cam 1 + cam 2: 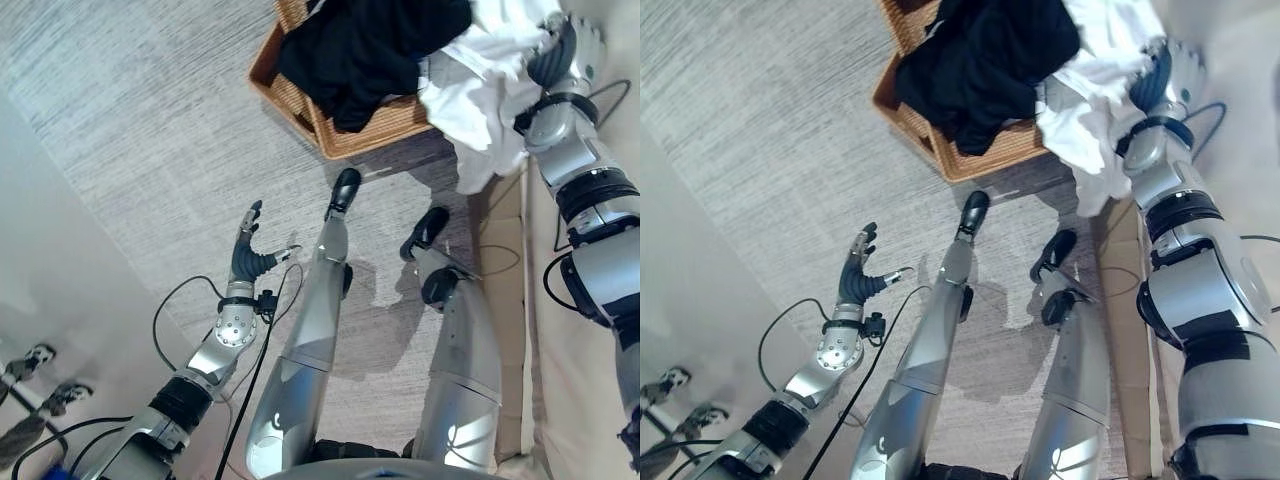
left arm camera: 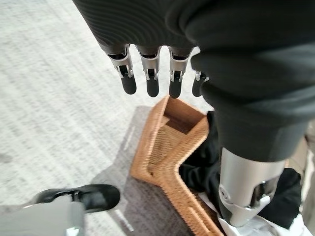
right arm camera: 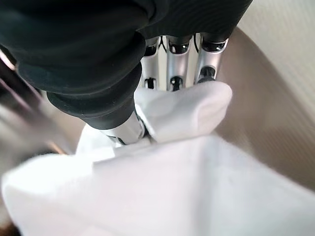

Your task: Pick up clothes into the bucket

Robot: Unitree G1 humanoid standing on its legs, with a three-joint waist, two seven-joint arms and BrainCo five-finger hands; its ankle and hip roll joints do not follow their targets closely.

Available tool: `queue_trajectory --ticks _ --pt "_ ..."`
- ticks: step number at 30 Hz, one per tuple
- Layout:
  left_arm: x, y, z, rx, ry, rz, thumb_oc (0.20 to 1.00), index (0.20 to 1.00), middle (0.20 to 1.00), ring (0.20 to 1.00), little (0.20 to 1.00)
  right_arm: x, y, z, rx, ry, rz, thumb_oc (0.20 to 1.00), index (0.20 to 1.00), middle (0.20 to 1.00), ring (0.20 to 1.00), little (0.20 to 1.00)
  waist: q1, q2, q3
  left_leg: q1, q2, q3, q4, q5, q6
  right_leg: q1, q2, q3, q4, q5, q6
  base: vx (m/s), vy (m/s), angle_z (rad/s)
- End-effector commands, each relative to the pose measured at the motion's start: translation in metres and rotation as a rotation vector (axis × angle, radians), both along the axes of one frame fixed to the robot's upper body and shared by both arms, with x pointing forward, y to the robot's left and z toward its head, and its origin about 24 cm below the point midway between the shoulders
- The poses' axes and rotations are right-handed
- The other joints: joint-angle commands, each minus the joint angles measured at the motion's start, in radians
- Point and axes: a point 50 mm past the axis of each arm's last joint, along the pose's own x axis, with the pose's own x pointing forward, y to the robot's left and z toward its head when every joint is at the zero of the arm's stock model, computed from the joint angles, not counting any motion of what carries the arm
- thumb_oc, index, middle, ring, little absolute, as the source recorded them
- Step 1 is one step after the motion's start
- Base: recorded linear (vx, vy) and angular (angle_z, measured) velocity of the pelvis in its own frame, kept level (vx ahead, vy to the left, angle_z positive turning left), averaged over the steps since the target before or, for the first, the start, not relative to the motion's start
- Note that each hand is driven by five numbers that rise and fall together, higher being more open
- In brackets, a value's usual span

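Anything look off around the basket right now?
The black garment is heaped partly over the wicker basket rim, but mostly inside. The white garment, pinched by the right hand, hangs outside beside it.

Left hand (image 1: 246, 255) higher, fingers straight and relaxed, right hand (image 1: 556, 50) lower, fingers pinching shut

Basket (image 1: 345, 138) mouth is mostly plugged by a black garment (image 1: 365, 50) heaped partly over the rim, and the white cloth (image 1: 480, 100) hangs across its right side. The grey carpet (image 1: 150, 130) left of the basket is wide open (left hand (image 1: 250, 250) hovers over it, fingers spread)
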Motion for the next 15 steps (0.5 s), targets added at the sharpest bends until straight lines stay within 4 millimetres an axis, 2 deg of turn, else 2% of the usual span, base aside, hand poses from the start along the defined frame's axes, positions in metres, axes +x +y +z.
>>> queue_trajectory --ticks 1,2,3,6,7,10,14,15 --pt "-0.015 0.016 -0.017 0.047 0.04 0.065 1.0 1.0 1.0 1.0 1.0 -0.028 -0.01 0.029 0.003 -0.265 0.011 0.2 0.2 0.2 0.2 0.2 -0.014 -0.058 -0.013 0.142 0.01 0.091 -0.019 -0.101 0.057 0.169 0.011 0.098 -0.111 0.026 0.111 -0.05 -0.019 -0.24" --pt "-0.016 0.016 -0.018 0.051 0.043 0.063 1.0 1.0 1.0 1.0 1.0 -0.029 -0.011 0.026 0.006 -0.262 0.008 0.2 0.2 0.2 0.2 0.2 -0.011 -0.06 -0.013 0.148 0.01 0.09 -0.022 -0.1 0.057 0.175 0.011 0.097 -0.115 0.027 0.111 -0.09 -0.02 -0.16" --pt "-0.015 0.022 -0.022 0.066 0.059 0.087 1.0 1.0 1.0 1.0 1.0 -0.043 -0.01 0.032 0.01 -0.351 0.037 0.2 0.2 0.2 0.2 0.2 -0.029 -0.079 -0.013 0.219 0.022 0.101 -0.052 -0.096 0.057 0.24 0.027 0.102 -0.149 0.038 0.113 -0.07 -0.008 -0.15" --pt "-0.016 0.028 -0.018 0.074 0.05 0.083 1.0 1.0 1.0 1.0 1.0 -0.056 -0.018 0.026 0.025 -0.381 0.051 0.2 0.2 0.2 0.2 0.2 -0.041 -0.093 -0.013 0.32 0.034 0.108 -0.083 -0.091 0.059 0.337 0.041 0.102 -0.188 0.05 0.115 -0.09 -0.028 -0.23" --pt "-0.015 0.031 -0.017 0.083 0.046 0.088 1.0 1.0 1.0 1.0 1.0 -0.06 -0.02 0.028 0.02 -0.401 0.046 0.2 0.2 0.2 0.2 0.2 -0.042 -0.092 -0.013 0.327 0.037 0.113 -0.098 -0.062 0.063 0.341 0.04 0.09 -0.2 0.078 0.108 -0.11 -0.024 -0.21" --pt "-0.015 0.036 -0.017 0.074 0.056 0.093 1.0 1.0 1.0 1.0 1.0 -0.072 -0.032 0.023 0.043 -0.431 0.024 0.2 0.2 0.2 0.2 0.2 -0.052 -0.094 -0.013 0.441 0.041 0.113 -0.132 -0.06 0.061 0.456 0.045 0.084 -0.237 0.082 0.107 -0.04 -0.032 -0.11" --pt "-0.016 0.047 -0.014 0.072 0.058 0.098 1.0 1.0 1.0 1.0 1.0 -0.092 -0.037 0.031 0.031 -0.513 0.023 0.2 0.2 0.2 0.2 0.2 -0.058 -0.099 -0.013 0.6 0.053 0.124 -0.164 -0.073 0.059 0.614 0.054 0.085 -0.288 0.089 0.11 0.01 -0.01 -0.02" --pt "-0.017 0.047 -0.015 0.073 0.06 0.097 1.0 1.0 1.0 1.0 1.0 -0.092 -0.037 0.03 0.032 -0.51 0.022 0.2 0.2 0.2 0.2 0.2 -0.057 -0.1 -0.013 0.605 0.054 0.123 -0.167 -0.073 0.059 0.62 0.056 0.084 -0.292 0.09 0.11 0.04 -0.008 -0.11"
